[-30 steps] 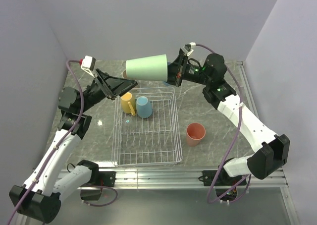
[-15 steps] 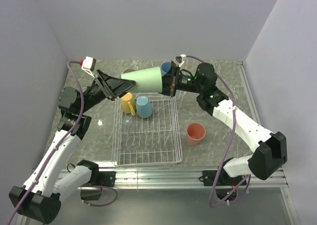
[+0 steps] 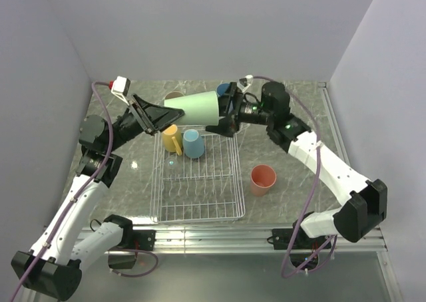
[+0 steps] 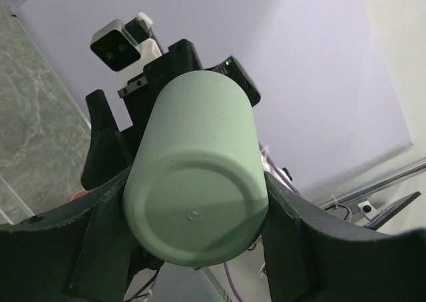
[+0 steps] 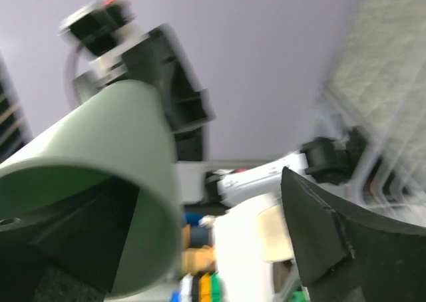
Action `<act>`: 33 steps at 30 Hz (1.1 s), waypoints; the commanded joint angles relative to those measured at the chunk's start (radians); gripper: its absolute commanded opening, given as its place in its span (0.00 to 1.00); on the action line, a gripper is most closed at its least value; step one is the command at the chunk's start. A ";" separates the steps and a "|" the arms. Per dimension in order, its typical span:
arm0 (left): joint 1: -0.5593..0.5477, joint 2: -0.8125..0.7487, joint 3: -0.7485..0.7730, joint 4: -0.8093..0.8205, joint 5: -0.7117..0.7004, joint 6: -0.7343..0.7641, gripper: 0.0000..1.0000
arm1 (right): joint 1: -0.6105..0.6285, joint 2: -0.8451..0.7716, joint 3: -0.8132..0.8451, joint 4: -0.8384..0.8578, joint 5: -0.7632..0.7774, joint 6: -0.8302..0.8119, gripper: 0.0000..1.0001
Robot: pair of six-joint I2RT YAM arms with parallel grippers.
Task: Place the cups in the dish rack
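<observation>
- Over the last second the green cup point(image 3: 193, 108) has been brought down and leftward from its higher, level position by the right gripper point(image 3: 224, 110). Its base is now set between the fingers of the left gripper point(image 3: 163, 114).
- A hand-over is judged to be under way. The cup is held in the air above the far end of the dish rack point(image 3: 241, 182), lying on its side with the base to the left, and has not yet been loaded.
- In the left wrist view the cup's base is flanked closely on both sides by the fingers point(image 4: 100, 242), so the left jaws are taken to be closed on it.
- In the right wrist view the right jaws stand wide: one finger lies at the cup's mouth, and the other point(image 5: 333, 249) is well apart from its wall.
- Both arms are stretched towards the far side of the table, with their grippers facing each other.
- A yellow mug point(image 3: 172, 138) and a light-blue cup point(image 3: 192, 143) are already in the rack. A salmon cup point(image 3: 262, 179) is left on the table to the rack's right.
</observation>
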 commanded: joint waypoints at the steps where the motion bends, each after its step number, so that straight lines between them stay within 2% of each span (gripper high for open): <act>1: -0.001 0.022 0.089 -0.049 -0.003 0.076 0.00 | -0.089 -0.026 0.213 -0.594 0.196 -0.329 0.96; 2: -0.001 0.050 0.130 -0.084 -0.009 0.127 0.00 | -0.116 -0.024 0.255 -0.715 0.268 -0.472 0.96; 3: -0.001 0.070 0.161 -0.205 -0.012 0.162 0.00 | -0.155 -0.024 0.283 -0.805 0.375 -0.522 0.97; 4: -0.001 0.093 0.196 -0.273 -0.021 0.203 0.00 | -0.241 -0.040 0.296 -0.929 0.410 -0.562 0.97; 6: -0.004 0.175 0.305 -0.409 -0.051 0.335 0.00 | -0.353 -0.070 0.274 -1.000 0.451 -0.642 0.97; 7: -0.007 0.203 0.339 -0.516 -0.069 0.375 0.00 | -0.455 -0.107 0.250 -1.046 0.470 -0.665 0.98; 8: -0.010 0.232 0.405 -0.580 -0.122 0.415 0.00 | -0.491 -0.124 0.239 -1.063 0.477 -0.707 0.98; 10: -0.036 0.326 0.472 -0.734 -0.191 0.530 0.00 | -0.515 -0.159 0.242 -1.126 0.546 -0.733 0.98; 11: -0.060 0.363 0.558 -0.784 -0.240 0.567 0.00 | -0.513 -0.181 0.231 -1.125 0.544 -0.733 0.97; 12: -0.118 0.453 0.607 -0.834 -0.346 0.643 0.00 | -0.513 -0.204 0.205 -1.107 0.530 -0.719 0.98; 13: -0.158 0.505 0.729 -0.953 -0.398 0.682 0.00 | -0.515 -0.245 0.152 -1.082 0.507 -0.704 0.97; 14: -0.239 0.623 0.799 -1.011 -0.454 0.746 0.00 | -0.513 -0.262 0.130 -1.077 0.501 -0.686 0.97; 15: -0.281 0.685 0.869 -1.077 -0.591 0.768 0.00 | -0.515 -0.276 0.110 -1.074 0.494 -0.681 0.97; 17: -0.361 0.847 1.050 -1.202 -0.672 0.811 0.00 | -0.515 -0.290 0.095 -1.097 0.511 -0.696 0.98; 18: -0.376 0.892 1.098 -1.233 -0.680 0.819 0.00 | -0.516 -0.293 0.099 -1.112 0.522 -0.705 0.97; 19: -0.390 0.927 1.132 -1.250 -0.777 0.822 0.00 | -0.519 -0.296 0.116 -1.137 0.531 -0.715 0.98; 20: -0.408 0.982 1.181 -1.287 -0.813 0.827 0.00 | -0.519 -0.298 0.127 -1.149 0.551 -0.730 0.97; 22: -0.416 1.007 1.185 -1.294 -0.908 0.827 0.00 | -0.524 -0.308 0.148 -1.177 0.562 -0.739 0.97; 24: -0.418 0.995 1.159 -1.268 -0.926 0.824 0.00 | -0.527 -0.317 0.151 -1.188 0.568 -0.745 0.97; 33: -0.418 0.934 0.910 -1.137 -0.870 0.810 0.00 | -0.527 -0.351 0.069 -1.188 0.554 -0.753 0.97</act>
